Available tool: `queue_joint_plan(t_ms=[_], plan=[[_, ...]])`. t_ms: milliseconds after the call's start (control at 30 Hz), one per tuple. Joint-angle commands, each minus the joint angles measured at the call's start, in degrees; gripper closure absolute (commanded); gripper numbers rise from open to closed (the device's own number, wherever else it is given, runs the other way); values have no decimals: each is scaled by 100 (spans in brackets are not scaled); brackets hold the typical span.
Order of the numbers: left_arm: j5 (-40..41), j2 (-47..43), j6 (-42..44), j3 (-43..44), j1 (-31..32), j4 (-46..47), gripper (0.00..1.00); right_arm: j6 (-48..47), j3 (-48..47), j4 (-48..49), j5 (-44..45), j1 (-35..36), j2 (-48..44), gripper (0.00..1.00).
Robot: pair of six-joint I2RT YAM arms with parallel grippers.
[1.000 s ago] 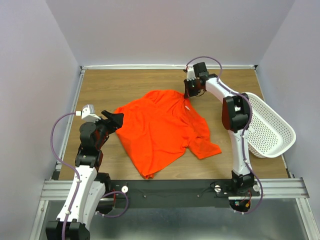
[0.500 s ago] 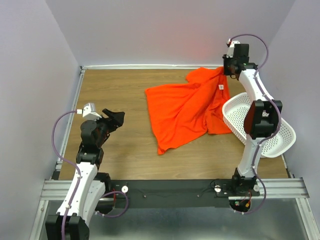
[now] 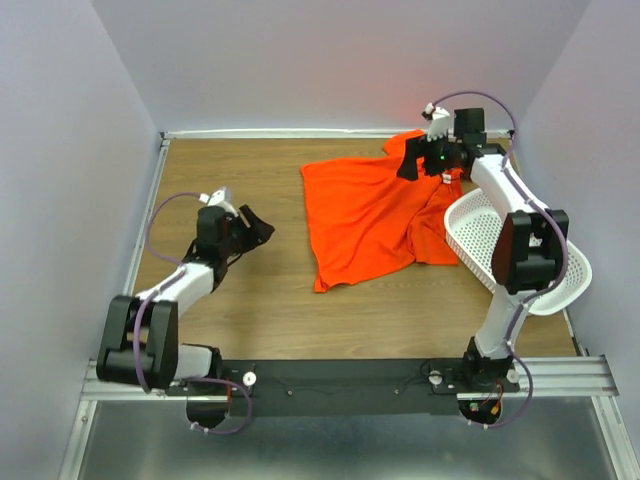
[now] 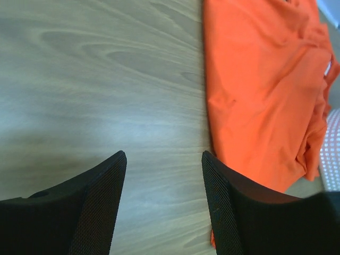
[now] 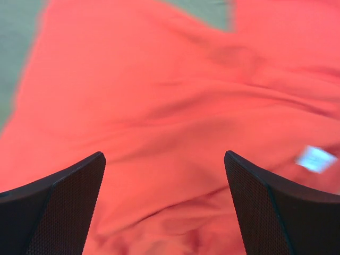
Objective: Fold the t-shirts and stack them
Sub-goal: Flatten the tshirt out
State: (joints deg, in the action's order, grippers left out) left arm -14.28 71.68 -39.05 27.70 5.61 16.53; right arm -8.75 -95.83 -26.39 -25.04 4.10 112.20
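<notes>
My right wrist feed shows the t-shirt [image 5: 159,117] blurred and running off frame, its white label [image 5: 316,159] a smear, while the left wrist feed crops it top and right.

Robot lab test cell. Wooden counter [image 3: 250,170] boxed in on three sides by plain lilac walls [image 3: 330,60]; aluminium rail [image 3: 560,372] along near edge, carrying white-and-black left arm [image 3: 175,285] and right arm [image 3: 495,190]; purple cables [image 3: 160,210] looped from both wrists.
</notes>
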Motion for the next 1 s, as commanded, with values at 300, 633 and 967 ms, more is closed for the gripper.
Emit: queue_joint_plan(t_ms=[300,633,967], plan=[[803,3281,424,2958,1548,-580,37,-30,1461,46,-1698,706,-1902,0],[1191,4029,644,3769,1883,-1135,59,-65,2288,328,-1706,619,-2537,0],[624,2948,995,3995,2277,-967,100,-21,2359,336,-1759,399,-2879,0]])
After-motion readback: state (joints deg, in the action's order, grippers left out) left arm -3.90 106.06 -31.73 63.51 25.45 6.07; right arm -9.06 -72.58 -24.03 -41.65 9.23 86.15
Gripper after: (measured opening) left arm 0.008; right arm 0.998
